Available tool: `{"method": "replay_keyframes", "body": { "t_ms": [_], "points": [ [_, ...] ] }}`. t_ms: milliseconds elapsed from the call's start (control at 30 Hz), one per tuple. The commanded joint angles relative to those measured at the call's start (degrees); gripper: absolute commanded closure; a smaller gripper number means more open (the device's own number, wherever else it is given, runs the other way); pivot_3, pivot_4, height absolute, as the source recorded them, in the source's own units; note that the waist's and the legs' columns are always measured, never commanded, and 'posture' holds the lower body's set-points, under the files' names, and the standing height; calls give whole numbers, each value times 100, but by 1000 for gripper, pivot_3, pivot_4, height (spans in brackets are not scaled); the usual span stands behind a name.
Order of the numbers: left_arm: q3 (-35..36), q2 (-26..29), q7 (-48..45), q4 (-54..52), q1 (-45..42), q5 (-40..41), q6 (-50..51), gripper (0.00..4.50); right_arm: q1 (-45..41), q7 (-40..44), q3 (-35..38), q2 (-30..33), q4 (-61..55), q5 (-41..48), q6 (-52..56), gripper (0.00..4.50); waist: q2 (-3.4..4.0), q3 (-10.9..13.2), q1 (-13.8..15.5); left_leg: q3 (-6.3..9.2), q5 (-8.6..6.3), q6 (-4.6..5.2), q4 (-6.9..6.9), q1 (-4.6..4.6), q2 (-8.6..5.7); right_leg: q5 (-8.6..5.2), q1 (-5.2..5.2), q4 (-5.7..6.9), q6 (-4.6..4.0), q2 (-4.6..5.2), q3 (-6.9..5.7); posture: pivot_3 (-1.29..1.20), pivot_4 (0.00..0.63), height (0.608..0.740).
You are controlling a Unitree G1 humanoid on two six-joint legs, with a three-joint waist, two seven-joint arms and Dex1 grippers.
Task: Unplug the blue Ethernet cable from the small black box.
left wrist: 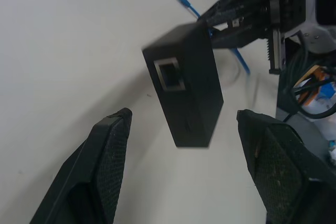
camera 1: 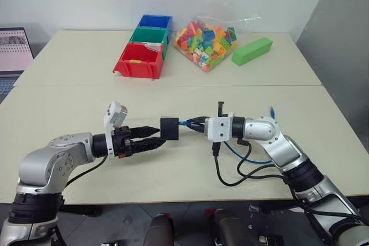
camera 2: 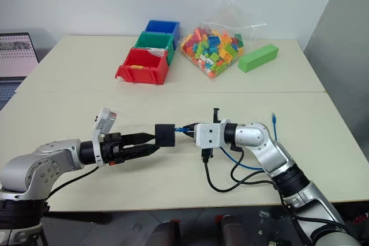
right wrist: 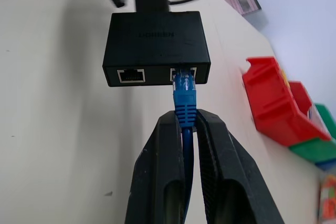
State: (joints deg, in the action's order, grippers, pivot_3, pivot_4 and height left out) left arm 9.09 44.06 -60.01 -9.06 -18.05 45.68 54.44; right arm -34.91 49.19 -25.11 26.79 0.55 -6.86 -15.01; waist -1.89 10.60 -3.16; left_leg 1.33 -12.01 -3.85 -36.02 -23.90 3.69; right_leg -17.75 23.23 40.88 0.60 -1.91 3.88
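While the plug still sits in the box [right wrist: 156,47], the task is only set up, not done: the right gripper [right wrist: 185,124] has its two fingers pinched tight on the blue cable [right wrist: 184,90] just behind the plug, and the box hangs off the cable's end above the table [camera 1: 69,102], between the two grippers. The left gripper [left wrist: 184,129] faces the box from the other side with its fingers spread wide, one to each side of the box and touching neither, so it holds nothing. My judgement is that what remains is for the left fingers to close on the box and for the two arms to draw apart until the plug comes free; nothing yet steadies the box against that pull. The rest of the cable loops down past the right forearm, its free end [camera 1: 271,109] standing up just beside that arm. By count: one cable, one box with two ports on the side facing the right gripper (one filled, one empty) and one port on the opposite side. Far across the table stand three bins, red [camera 1: 138,61], green [camera 1: 149,36] and blue [camera 1: 154,22], one bag of bricks [camera 1: 206,40] and one green block [camera 1: 252,50].
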Motion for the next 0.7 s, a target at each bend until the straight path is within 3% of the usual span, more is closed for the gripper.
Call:
{"method": "replay_keyframes", "body": {
  "t_ms": [33,633,700],
  "points": [
    [69,-24,-99,-38,-160,348,226,1066,-121,-5,29,-46,-149,-102,-480,4393,0,0,8,0,0,0,0,0,0,1,0,0,-1,0,0,0,150,740],
    [502,51,-199,132,146,574,236,1066,-216,-421,342,-142,221,-166,-1326,4408,0,0,11,3,1,-1,0,2,0,8,0,2,-15,2,7,0,150,740],
    [555,6,-179,181,129,590,205,1454,-219,-419,340,-139,229,-168,-1347,4409,0,0,11,2,1,-1,0,1,0,8,0,2,-15,2,7,0,150,740]
  ]
}}
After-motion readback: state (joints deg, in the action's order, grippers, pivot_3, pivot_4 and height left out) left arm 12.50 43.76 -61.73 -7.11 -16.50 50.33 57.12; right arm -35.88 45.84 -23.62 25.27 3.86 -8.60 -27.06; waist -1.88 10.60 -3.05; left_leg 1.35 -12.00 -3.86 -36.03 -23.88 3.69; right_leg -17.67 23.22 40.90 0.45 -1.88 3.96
